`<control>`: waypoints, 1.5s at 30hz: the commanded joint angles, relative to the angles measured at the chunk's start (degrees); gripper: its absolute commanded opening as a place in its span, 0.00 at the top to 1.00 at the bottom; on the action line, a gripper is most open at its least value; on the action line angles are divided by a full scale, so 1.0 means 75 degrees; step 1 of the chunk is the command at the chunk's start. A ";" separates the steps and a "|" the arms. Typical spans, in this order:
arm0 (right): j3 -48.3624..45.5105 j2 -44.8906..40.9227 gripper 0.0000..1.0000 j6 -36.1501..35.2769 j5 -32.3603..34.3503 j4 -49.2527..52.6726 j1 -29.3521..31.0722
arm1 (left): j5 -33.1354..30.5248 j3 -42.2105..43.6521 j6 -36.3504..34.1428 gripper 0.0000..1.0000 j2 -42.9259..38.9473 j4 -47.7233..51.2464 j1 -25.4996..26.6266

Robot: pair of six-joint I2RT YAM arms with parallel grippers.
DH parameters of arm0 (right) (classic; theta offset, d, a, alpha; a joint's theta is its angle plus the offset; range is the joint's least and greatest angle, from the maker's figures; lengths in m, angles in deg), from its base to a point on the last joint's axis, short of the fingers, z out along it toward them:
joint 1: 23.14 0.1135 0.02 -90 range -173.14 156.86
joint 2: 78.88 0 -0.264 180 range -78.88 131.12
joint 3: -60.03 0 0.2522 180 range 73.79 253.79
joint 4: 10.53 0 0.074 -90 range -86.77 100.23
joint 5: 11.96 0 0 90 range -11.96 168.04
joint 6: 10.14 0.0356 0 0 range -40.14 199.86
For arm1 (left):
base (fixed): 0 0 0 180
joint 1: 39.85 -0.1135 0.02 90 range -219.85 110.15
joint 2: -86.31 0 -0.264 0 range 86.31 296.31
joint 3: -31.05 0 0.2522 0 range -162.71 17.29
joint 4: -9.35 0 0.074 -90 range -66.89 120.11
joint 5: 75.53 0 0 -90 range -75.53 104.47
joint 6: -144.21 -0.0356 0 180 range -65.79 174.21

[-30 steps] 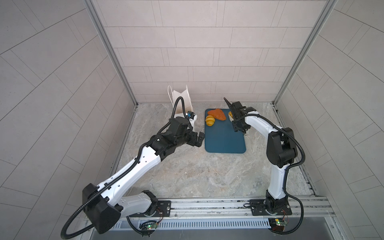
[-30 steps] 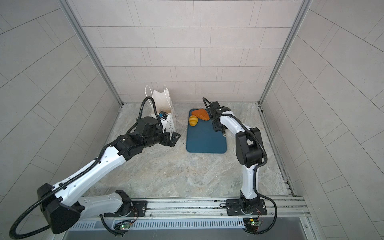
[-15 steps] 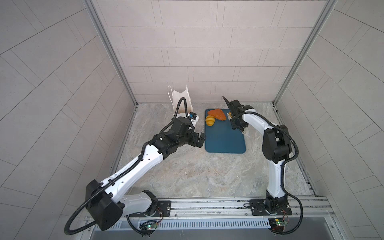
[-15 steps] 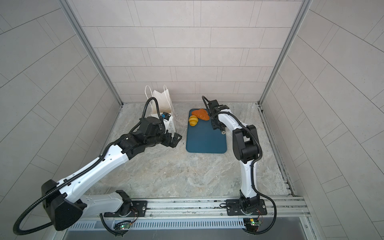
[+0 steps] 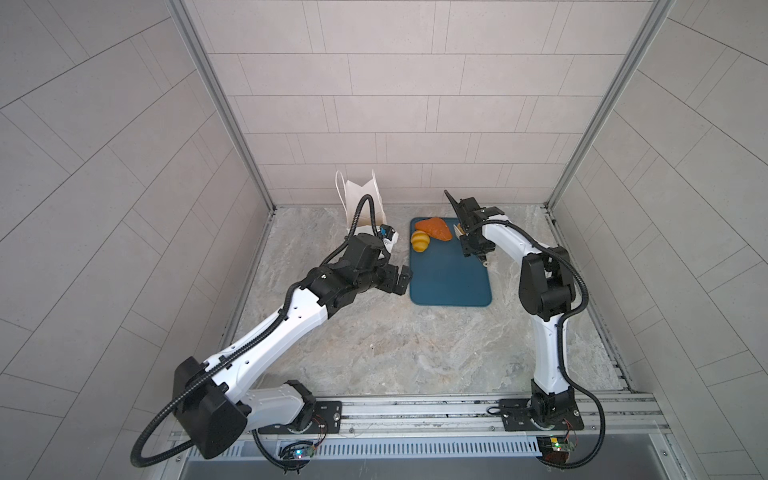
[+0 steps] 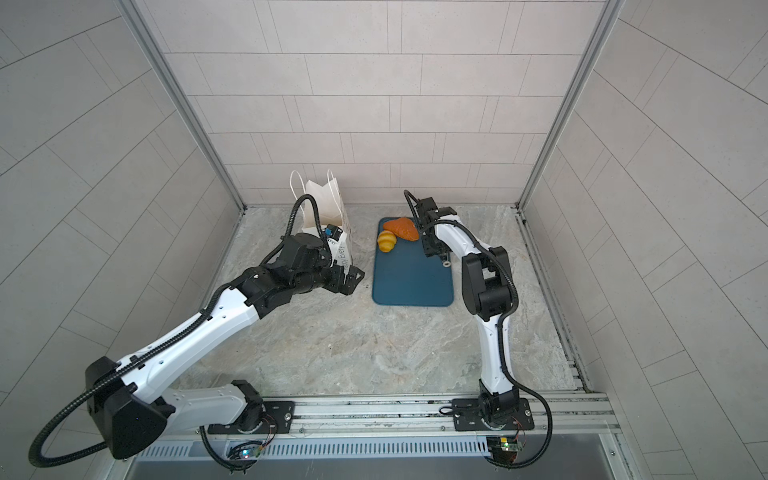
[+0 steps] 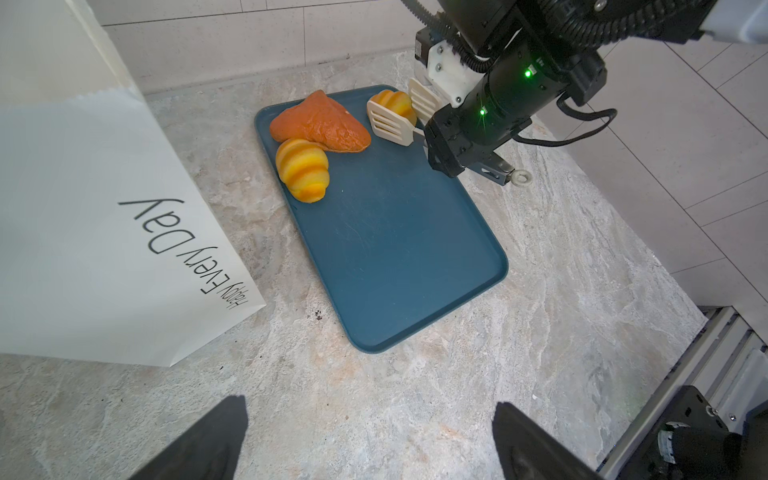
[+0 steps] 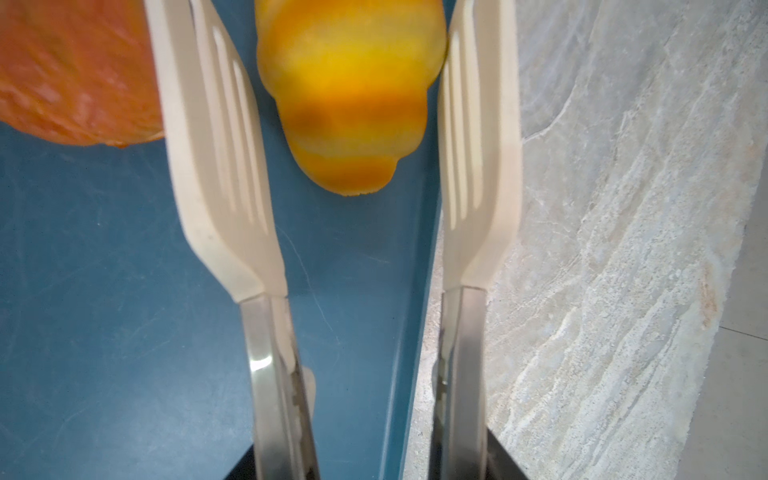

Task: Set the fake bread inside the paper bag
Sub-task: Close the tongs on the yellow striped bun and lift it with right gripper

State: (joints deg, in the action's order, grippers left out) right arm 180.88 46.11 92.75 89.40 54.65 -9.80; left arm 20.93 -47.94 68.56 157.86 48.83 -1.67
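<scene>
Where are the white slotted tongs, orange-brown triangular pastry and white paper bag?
white slotted tongs (image 7: 389,122): left wrist view, near paddle.
orange-brown triangular pastry (image 7: 320,122): left wrist view, top surface.
white paper bag (image 7: 83,232): left wrist view, lettered side.

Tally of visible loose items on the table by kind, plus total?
Yellow brown-striped toy croissants: 2
Orange-brown triangular toy pastry: 1
White paper carrier bag: 1
Dark teal flat tray: 1
White slotted tongs: 1
Total: 6
</scene>
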 commanded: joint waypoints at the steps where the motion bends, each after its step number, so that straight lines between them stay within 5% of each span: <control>1: 0.0241 0.0183 0.44 -0.0054 0.0008 0.0219 -0.0062 | 0.0039 -0.0187 -0.0026 0.00 0.0075 -0.0148 0.0049; 19: -0.0134 -0.0257 0.70 -0.0316 -0.0646 0.0540 -0.0152 | -0.0012 -0.0148 0.0027 0.00 -0.0013 -0.0185 0.0052; 45: -0.3185 -0.3637 0.72 0.0163 -0.1791 -0.0450 0.0052 | -0.0416 0.0039 0.0276 0.00 -0.0487 -0.0139 0.0243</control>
State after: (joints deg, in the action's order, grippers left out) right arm 157.98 23.61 92.20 77.46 53.20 -10.35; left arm 19.77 -47.92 70.29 155.69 47.71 -0.06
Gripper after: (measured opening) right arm 0.287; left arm 0.998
